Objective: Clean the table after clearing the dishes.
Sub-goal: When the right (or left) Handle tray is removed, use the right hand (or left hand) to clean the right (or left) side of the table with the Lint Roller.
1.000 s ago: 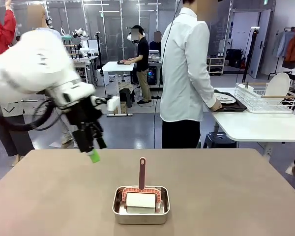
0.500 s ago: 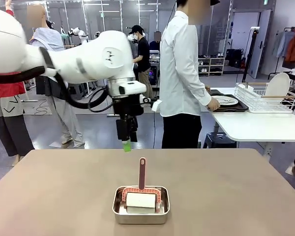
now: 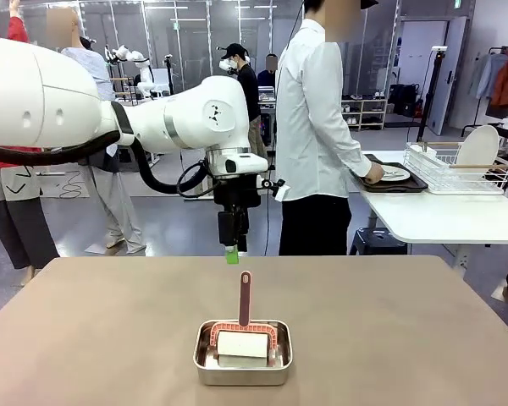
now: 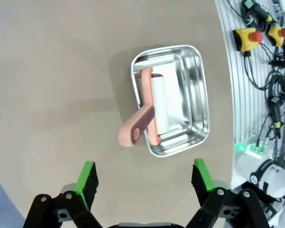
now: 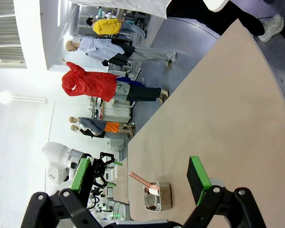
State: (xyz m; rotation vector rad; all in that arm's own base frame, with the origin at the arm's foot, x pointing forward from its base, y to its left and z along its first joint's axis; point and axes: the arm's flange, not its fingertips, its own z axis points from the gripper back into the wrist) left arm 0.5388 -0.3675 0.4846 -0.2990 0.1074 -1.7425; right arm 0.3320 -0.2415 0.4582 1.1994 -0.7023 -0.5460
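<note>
The taupe table (image 3: 389, 338) carries a small steel pan (image 3: 241, 376) holding a white roller (image 3: 242, 343), whose red handle (image 3: 245, 298) points to the far side. My left gripper (image 3: 231, 252) hangs fingers-down over the table's far edge, just behind that handle. In the left wrist view this gripper (image 4: 145, 173) is open and empty above the pan (image 4: 185, 99) and roller (image 4: 160, 102). My right gripper (image 5: 138, 173) is open, empty and high over the table (image 5: 218, 118). The dishes, a white plate (image 3: 392, 172) on a dark tray (image 3: 406, 185), lie on a white side table.
A person in a white shirt (image 3: 317, 127) stands beyond the far edge with a hand at the tray. A white dish rack (image 3: 457, 173) holds an upright plate (image 3: 478, 145). The right wrist view shows the pan (image 5: 157, 196) far off, and other people behind.
My left arm has swung from the picture's left to the middle, and is still moving behind the roller's handle. The person still has a hand at the tray on the side table.
</note>
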